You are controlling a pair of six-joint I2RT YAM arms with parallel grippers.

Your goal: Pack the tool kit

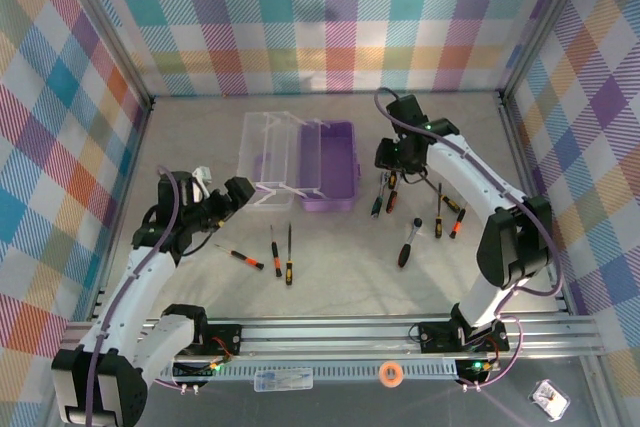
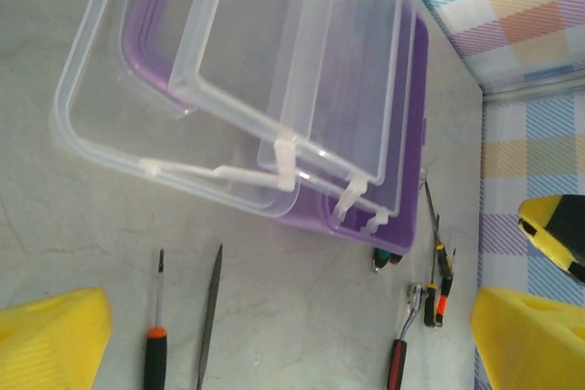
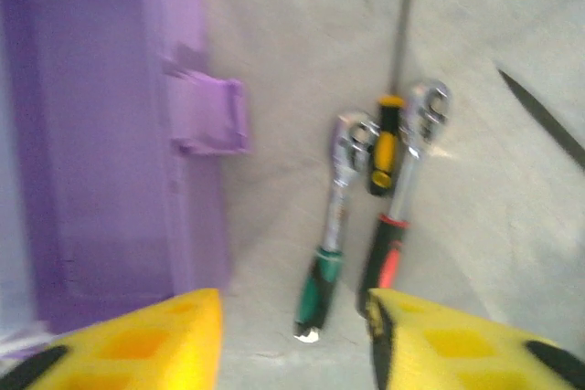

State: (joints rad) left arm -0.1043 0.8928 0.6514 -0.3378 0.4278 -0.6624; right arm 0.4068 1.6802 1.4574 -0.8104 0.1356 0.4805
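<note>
- Loose screwdrivers (image 1: pixel 289 257) lie nearest the bases, unpacked.
- Left gripper (image 2: pixel 291 317) gapes empty; right gripper (image 3: pixel 294 326) hovers over ratchets (image 3: pixel 331 235), jaws apart, holding nothing.
- Farther back, the lilac case (image 1: pixel 328 203) stands open mid-table, seemingly empty: packing barely begun.

no legible text, labels, or numbers anywhere

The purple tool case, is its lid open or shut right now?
Open. The clear lid is swung back to the left of the purple case, whose inside faces up uncovered.
</note>
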